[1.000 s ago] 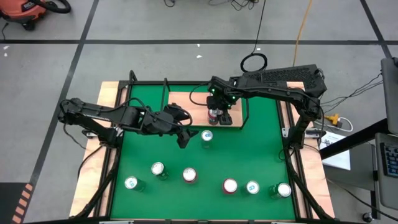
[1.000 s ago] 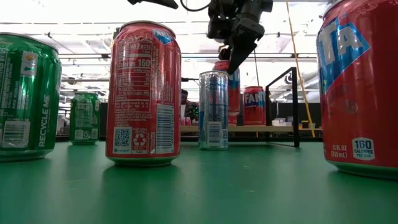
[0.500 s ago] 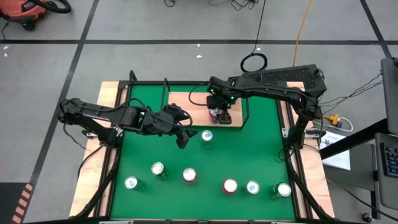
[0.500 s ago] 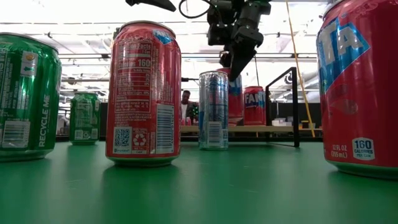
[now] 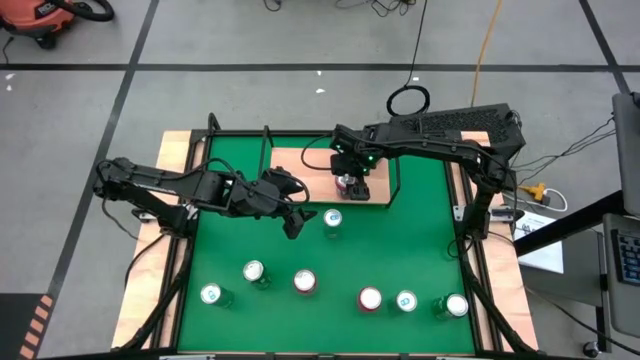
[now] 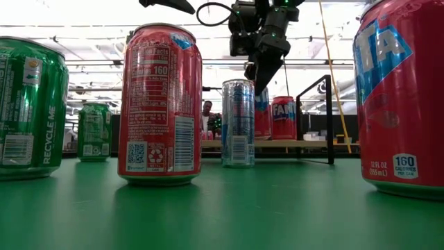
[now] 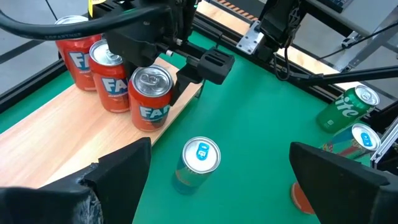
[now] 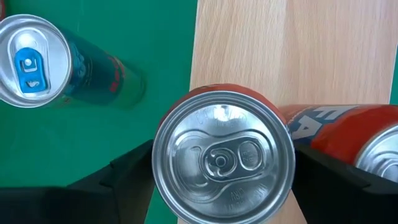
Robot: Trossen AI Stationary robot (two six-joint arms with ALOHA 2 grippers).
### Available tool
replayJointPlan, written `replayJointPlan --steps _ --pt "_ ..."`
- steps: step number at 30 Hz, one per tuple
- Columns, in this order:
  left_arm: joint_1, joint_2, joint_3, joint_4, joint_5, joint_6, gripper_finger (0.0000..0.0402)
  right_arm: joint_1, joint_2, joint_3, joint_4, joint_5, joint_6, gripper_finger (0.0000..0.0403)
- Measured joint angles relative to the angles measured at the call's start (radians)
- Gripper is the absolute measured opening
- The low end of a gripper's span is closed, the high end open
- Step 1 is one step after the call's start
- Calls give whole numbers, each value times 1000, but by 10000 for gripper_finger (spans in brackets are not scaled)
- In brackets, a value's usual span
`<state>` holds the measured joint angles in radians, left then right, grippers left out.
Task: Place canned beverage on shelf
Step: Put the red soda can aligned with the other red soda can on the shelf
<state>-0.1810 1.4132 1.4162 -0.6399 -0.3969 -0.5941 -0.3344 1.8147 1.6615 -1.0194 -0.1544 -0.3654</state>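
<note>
A red soda can (image 8: 221, 155) stands upright on the light-wood shelf (image 5: 300, 160), close to its near edge, with my right gripper (image 5: 348, 178) shut around it from above. Two more red cans (image 7: 109, 78) stand behind it on the board. My left gripper (image 5: 292, 218) hangs open over the green mat, just left of a slim blue can (image 5: 333, 220) that stands on the mat in front of the shelf. In the left wrist view that slim can (image 7: 199, 162) sits between and beyond the open fingers. My right gripper has the red can between its two fingers (image 8: 124, 180), one on each of two opposite sides of the can's wall (image 8: 292, 124) below the top rim. The fingers come from above, slanting steeply down. The can is upright, its bottom (image 7: 149, 121) on the shelf board.
Several cans stand in a row near the mat's near edge (image 5: 305, 281), and in the low view they loom large (image 6: 159, 104). A thin black rail (image 5: 395, 170) edges the shelf. Pale wooden strips (image 5: 180, 150) run along the table's sides.
My right gripper has come down a little over the shelf with the red can. In the low view the can has sunk only a little.
</note>
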Motion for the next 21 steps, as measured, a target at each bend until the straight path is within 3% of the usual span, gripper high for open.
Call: replayJointPlan --steps 8,21 --pt "0 0 0 0 0 2 381 0 -1 0 -1 26 9 357" --pt "0 0 0 0 0 5 381 4 -123 2 -29 22 89 363"
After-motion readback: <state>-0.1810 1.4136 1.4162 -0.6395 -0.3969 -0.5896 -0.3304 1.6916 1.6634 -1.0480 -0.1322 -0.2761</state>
